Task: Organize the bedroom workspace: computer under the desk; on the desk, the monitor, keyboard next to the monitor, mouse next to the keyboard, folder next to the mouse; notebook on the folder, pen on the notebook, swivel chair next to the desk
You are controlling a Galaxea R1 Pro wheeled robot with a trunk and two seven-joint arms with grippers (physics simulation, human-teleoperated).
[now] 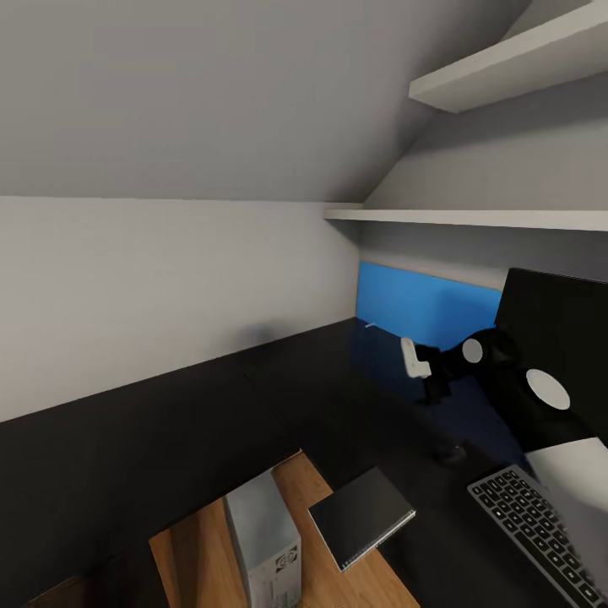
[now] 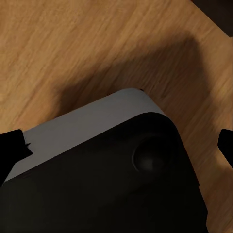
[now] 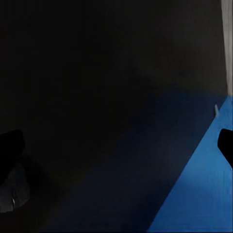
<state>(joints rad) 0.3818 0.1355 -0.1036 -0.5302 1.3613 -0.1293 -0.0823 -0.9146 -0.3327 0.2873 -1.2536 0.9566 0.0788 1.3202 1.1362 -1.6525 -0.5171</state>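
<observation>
We see the glossy black desk (image 1: 211, 422) with its blue back panel (image 1: 422, 306); the monitor (image 1: 561, 329) and keyboard (image 1: 540, 528) rest on it at right. The pale computer (image 1: 263, 540) stands on the wood floor (image 1: 203, 549). Both the right gripper (image 3: 119, 145) and left gripper (image 2: 121, 145) are spread wide, empty.

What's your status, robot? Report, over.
Left claw open, empty. Right claw open, above desk near monitor. Keyboard on desk; computer on floor by desk edge.
</observation>
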